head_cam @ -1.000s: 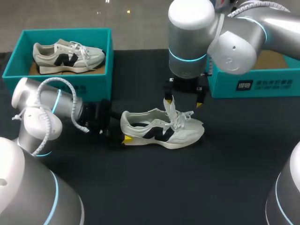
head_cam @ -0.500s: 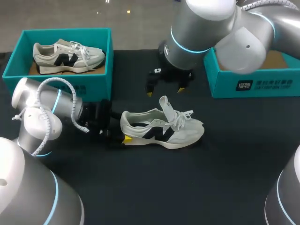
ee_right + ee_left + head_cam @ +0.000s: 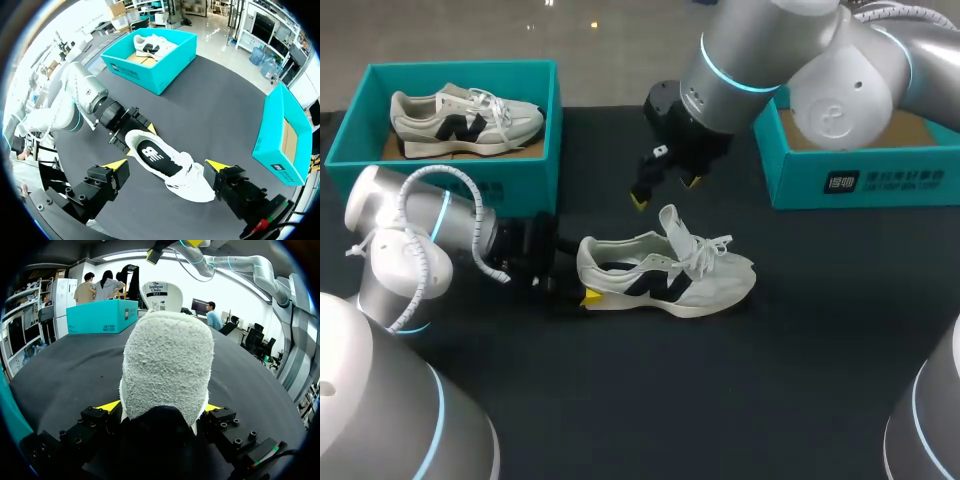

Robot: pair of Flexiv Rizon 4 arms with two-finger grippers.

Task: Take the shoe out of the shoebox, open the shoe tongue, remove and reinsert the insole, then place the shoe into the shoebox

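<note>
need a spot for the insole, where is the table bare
Bare: table in front of the shoe, and beside its toe near the right shoebox. Crowded: heel side, between left gripper and left shoebox; right gripper hangs over the shoe.

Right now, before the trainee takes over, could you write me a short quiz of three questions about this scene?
1. True or false: the right hand hangs open above the table, touching no shoe.
2. Which part of the shoe on the table does the left hand grip? A: toe. B: heel. C: laces.
3. Fill the blank: the left shoebox holds a ____.

Key: 1 true; 2 B; 3 second shoe.
</note>
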